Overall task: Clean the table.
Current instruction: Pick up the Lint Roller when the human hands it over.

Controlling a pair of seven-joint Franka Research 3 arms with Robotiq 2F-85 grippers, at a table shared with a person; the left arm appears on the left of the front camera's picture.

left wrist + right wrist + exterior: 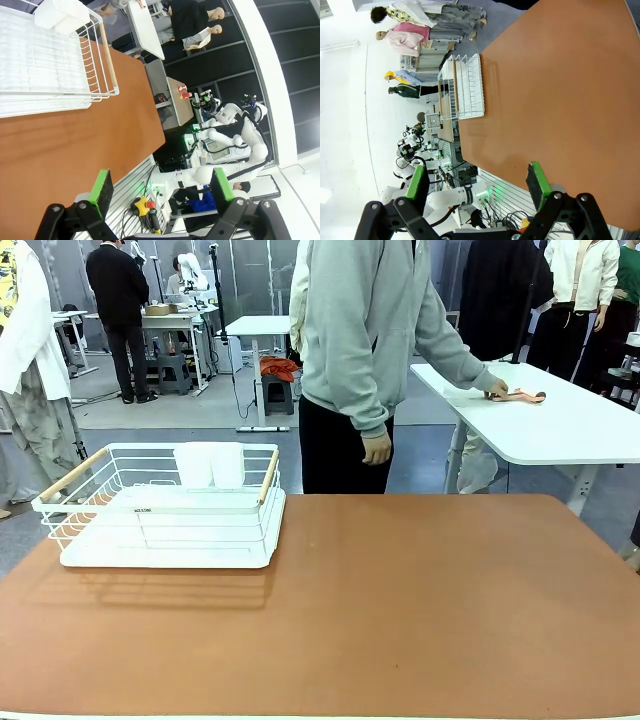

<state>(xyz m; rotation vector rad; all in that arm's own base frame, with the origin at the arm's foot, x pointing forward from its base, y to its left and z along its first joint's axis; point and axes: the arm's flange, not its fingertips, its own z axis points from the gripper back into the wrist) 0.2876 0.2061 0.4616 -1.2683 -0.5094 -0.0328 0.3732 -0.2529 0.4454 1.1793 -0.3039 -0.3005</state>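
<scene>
The reddish-brown table [400, 610] spans the front view, its top bare apart from a white wire rack. The same table [60, 150] lies sideways below my left gripper [161, 189], whose green-padded fingers stand wide apart with nothing between them. My right gripper [479, 182] hangs over the table [560, 90] too, open and empty. A person in a grey hoodie [370, 330] stands at the far edge, one hand on a pink-handled lint roller [520, 395] that lies on the white-topped table behind.
The white wire rack [160, 505] with wooden handles sits at the table's far left and holds a white cup holder [210, 465]. The white-topped table [560, 425] stands behind at the right. Other people stand farther back.
</scene>
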